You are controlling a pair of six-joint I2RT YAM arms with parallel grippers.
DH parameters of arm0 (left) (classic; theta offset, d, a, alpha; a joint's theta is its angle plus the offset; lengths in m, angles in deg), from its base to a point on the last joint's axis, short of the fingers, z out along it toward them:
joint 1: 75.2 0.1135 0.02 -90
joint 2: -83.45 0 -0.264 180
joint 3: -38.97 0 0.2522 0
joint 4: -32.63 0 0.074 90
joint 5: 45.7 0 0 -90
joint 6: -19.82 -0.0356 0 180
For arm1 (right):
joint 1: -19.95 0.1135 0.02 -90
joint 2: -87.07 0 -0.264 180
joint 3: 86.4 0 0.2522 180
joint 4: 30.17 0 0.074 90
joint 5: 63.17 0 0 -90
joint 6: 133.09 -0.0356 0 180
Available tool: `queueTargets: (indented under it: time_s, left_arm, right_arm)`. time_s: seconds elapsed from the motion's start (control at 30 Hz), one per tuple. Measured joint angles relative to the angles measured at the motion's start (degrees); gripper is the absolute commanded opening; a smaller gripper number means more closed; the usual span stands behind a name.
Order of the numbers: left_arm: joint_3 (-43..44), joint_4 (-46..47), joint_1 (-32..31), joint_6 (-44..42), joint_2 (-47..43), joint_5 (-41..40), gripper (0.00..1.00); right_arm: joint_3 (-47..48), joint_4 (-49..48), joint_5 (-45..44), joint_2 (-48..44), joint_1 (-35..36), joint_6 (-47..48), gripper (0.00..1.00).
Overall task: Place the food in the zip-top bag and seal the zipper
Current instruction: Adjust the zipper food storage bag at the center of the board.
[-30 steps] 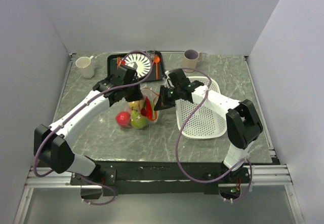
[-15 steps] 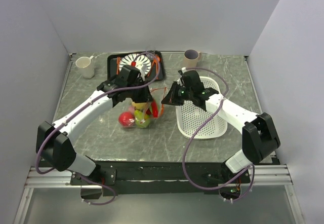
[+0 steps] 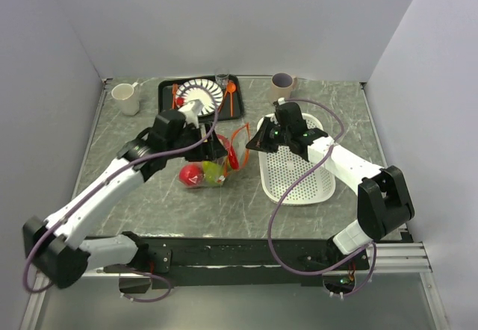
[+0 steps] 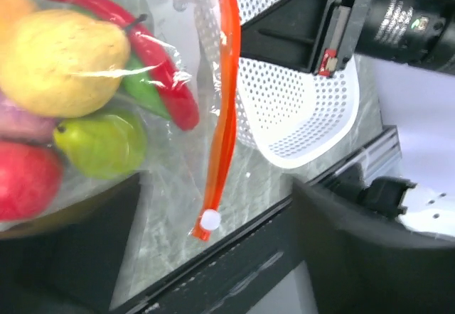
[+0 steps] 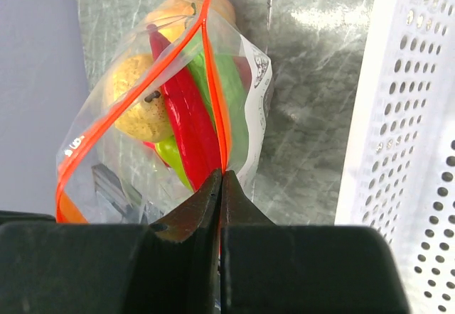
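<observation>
Looking down from above, you have the bag (image 3: 203,172) on the grey table (image 3: 239,210), between your two grippers. It sits just left of the white basket (image 3: 299,184) and in front of the black tray (image 3: 166,89) that carries the plate (image 3: 198,91).

All the food (image 3: 191,175) you can see is inside the bag. The left wrist view shows a yellow pear (image 4: 64,55), a green pear (image 4: 99,143) and a red chilli (image 4: 160,72) pressed against the clear plastic, with something red at the lower left edge.

Your right gripper (image 5: 221,175) is pinched tight on the zipper (image 5: 217,101) partway along one side of the bag's mouth, with its fingertips pressed together over the orange strip. The pinch holds only one half of the strip; the other half stands away from it, and the two meet at the far end. The mouth therefore gapes, and the chilli lies in the gap.

Your left gripper (image 3: 216,151) is at the bag's top edge, with its fingers (image 4: 355,257) spread wide and holding nothing. The loose end of the zipper, with its small white slider (image 4: 210,219), hangs in the space between them and touches neither one.

A white mug (image 3: 125,98) stands at the far left corner of the table. A brown mug (image 3: 282,86) stands behind the basket.
</observation>
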Motion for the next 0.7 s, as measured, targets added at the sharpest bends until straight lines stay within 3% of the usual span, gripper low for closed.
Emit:
queueTargets:
  time_s: [0.2,0.7]
  left_arm:
    - [-10.2,3.8,0.0,8.1,-7.6,-1.9,0.99]
    - [-33.8,24.5,0.1,36.9,-19.4,-0.1,0.97]
  right_arm:
    - [-0.1,0.0,0.1,0.0,0.0,0.0,0.04]
    - [-0.1,0.4,0.3,0.0,0.0,0.3,0.05]
